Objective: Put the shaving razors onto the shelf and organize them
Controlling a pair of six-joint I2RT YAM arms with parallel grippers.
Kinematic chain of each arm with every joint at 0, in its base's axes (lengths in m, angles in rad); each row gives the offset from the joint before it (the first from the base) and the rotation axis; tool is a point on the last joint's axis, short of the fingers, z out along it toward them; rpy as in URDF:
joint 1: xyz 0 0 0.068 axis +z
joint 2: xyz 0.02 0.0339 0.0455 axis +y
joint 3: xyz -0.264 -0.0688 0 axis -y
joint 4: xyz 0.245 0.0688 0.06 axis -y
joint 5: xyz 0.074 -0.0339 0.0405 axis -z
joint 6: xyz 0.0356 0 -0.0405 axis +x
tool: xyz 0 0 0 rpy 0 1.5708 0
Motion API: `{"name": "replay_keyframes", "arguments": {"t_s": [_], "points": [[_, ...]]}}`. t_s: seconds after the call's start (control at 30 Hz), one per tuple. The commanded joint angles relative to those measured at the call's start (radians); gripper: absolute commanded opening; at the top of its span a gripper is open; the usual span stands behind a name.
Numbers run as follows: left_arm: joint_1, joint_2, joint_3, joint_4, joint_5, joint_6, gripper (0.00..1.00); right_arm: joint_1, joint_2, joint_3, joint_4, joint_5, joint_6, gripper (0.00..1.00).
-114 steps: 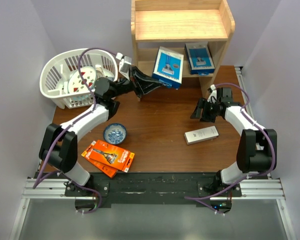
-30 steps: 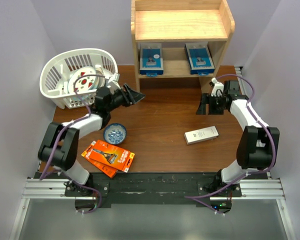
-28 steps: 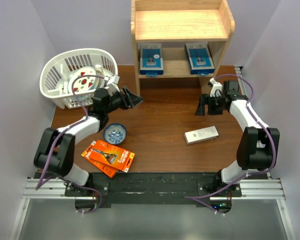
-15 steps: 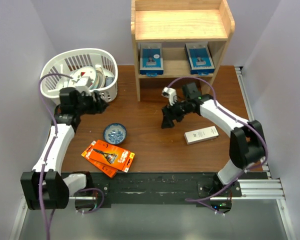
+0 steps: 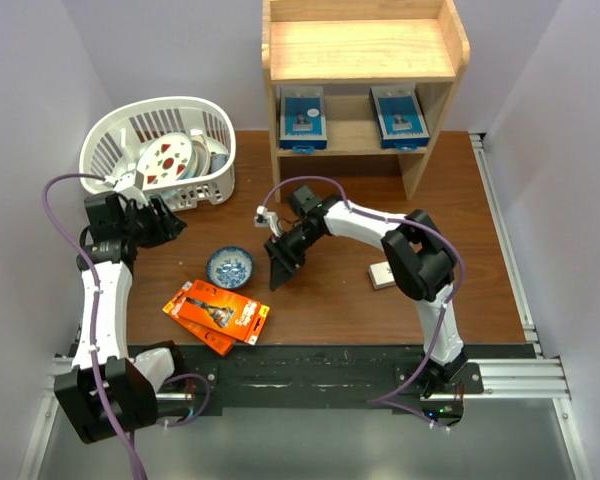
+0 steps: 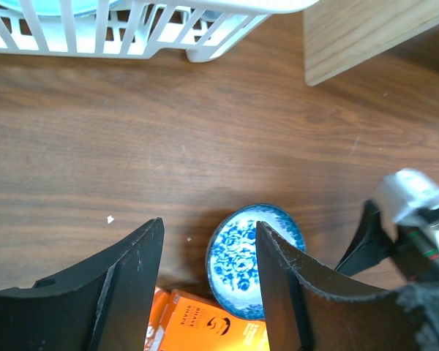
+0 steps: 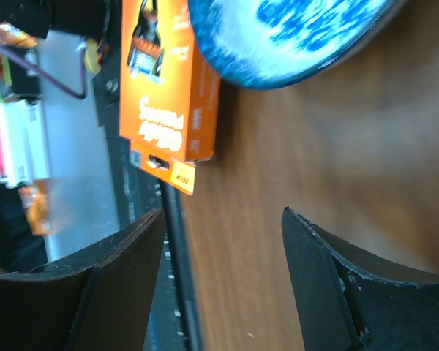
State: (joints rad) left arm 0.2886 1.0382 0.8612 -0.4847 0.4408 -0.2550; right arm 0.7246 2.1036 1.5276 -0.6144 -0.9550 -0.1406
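Two blue razor packs (image 5: 302, 118) (image 5: 397, 115) lie on the lower tier of the pine shelf (image 5: 360, 50). Orange razor packs (image 5: 217, 313) are stacked on the table near the front left; they also show as the orange packs (image 6: 205, 325) in the left wrist view and the orange pack (image 7: 164, 80) in the right wrist view. My left gripper (image 5: 170, 222) (image 6: 208, 227) hovers open and empty by the basket, looking down at a blue bowl. My right gripper (image 5: 278, 262) (image 7: 223, 216) is open and empty just right of that bowl, above bare table.
A blue patterned bowl (image 5: 230, 267) (image 6: 252, 256) (image 7: 307, 36) sits between the two grippers. A white slotted basket (image 5: 160, 155) (image 6: 132, 22) with dishes stands at the back left. A silver box (image 5: 382, 274) lies partly under the right arm.
The blue pack held by the left gripper now lies on the shelf's lower tier. The left arm drew back left beside the basket. The right arm swung left to the bowl, jaws slightly wider.
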Motion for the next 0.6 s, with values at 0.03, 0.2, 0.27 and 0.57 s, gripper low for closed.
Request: {"name": "replay_keyframes", "arguments": {"t_s": [0.03, 0.2, 0.27, 0.57], "points": [[0.021, -0.067, -0.039, 0.034, 0.053, -0.035, 0.58, 0.061, -0.014, -0.027, -0.024, -0.021, 0.039, 0.67], [0.035, -0.122, -0.083, 0.049, 0.075, -0.052, 0.58, 0.098, 0.013, -0.024, -0.057, -0.018, 0.015, 0.59], [0.052, -0.136, -0.102, 0.051, 0.081, -0.053, 0.58, 0.101, 0.042, -0.004, -0.079, -0.021, 0.013, 0.51], [0.092, -0.145, -0.100, 0.060, 0.102, -0.049, 0.58, 0.122, 0.156, 0.085, -0.148, -0.051, -0.005, 0.47]]}}
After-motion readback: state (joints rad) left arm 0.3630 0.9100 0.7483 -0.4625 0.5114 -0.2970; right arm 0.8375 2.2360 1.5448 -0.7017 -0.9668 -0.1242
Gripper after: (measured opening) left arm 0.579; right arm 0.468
